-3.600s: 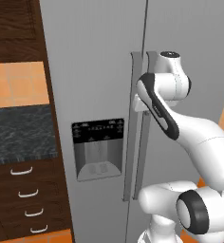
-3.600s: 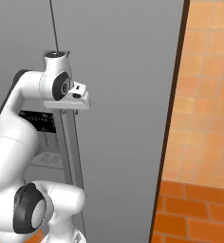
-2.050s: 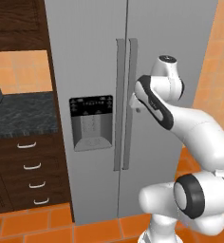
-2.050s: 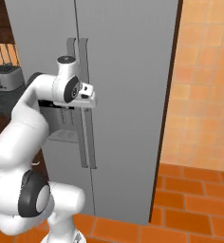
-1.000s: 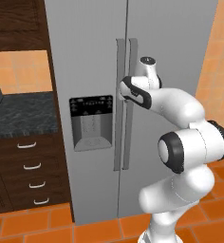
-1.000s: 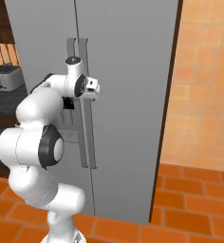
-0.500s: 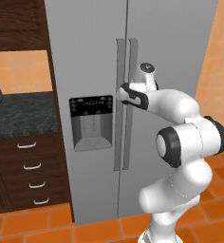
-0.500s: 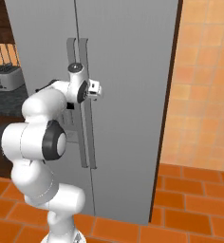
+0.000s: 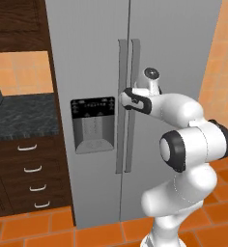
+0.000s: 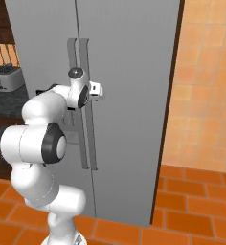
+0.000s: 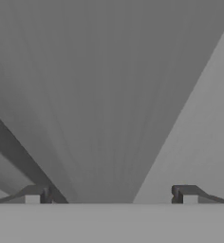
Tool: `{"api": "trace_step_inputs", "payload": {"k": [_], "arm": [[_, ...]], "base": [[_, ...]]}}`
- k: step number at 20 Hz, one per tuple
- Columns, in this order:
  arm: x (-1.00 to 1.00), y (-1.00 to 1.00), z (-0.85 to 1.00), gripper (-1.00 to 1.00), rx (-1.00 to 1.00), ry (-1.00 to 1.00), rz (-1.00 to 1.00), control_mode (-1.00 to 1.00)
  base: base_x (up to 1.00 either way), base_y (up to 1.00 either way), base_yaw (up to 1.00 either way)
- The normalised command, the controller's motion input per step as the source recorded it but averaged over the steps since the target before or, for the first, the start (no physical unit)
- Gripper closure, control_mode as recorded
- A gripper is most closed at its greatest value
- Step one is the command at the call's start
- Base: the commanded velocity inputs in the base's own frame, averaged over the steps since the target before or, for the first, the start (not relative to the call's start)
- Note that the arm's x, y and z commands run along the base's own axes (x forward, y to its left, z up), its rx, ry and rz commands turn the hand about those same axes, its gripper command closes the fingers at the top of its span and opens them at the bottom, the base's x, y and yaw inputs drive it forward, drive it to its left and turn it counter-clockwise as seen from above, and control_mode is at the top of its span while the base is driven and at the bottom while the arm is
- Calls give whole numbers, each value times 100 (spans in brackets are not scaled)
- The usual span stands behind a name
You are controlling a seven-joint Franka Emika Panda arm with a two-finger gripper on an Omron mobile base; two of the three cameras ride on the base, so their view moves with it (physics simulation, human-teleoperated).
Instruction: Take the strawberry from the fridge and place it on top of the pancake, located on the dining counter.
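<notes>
Left base view: fridge (image 9: 92,58) doors closed, gripper (image 9: 127,98) at handles (image 9: 127,106). Hand view: fingertips (image 11: 34,194) spread wide, holding nothing. Strawberry presumably inside fridge. Task barely begun: open door, fetch, carry, place all remain.

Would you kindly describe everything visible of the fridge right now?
The fridge is a tall, grey, metal-looking side-by-side unit; both doors look shut, with a thin seam between them. Two long vertical handles flank that seam. A black dispenser panel is set in the left door. The hand is open, its fingertips spread close against the grey front at the handles. Dark drawers adjoin its left side.
</notes>
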Motion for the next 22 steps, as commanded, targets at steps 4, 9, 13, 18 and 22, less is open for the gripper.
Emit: {"api": "trace_step_inputs", "payload": {"k": [4,9,13,18,22], "arm": [[38,0,-19,-100,4,-12,0,-100],[48,0,-40,-100,7,-13,0,-100],[45,0,-59,-100,8,-17,0,-100],[1,4,-75,-100,9,-47,0,-100],[-38,11,-69,-100,1,-79,0,-100]], "base": [[0,0,0],[0,0,0],[0,0,0],[0,0,0],[0,0,0]]}}
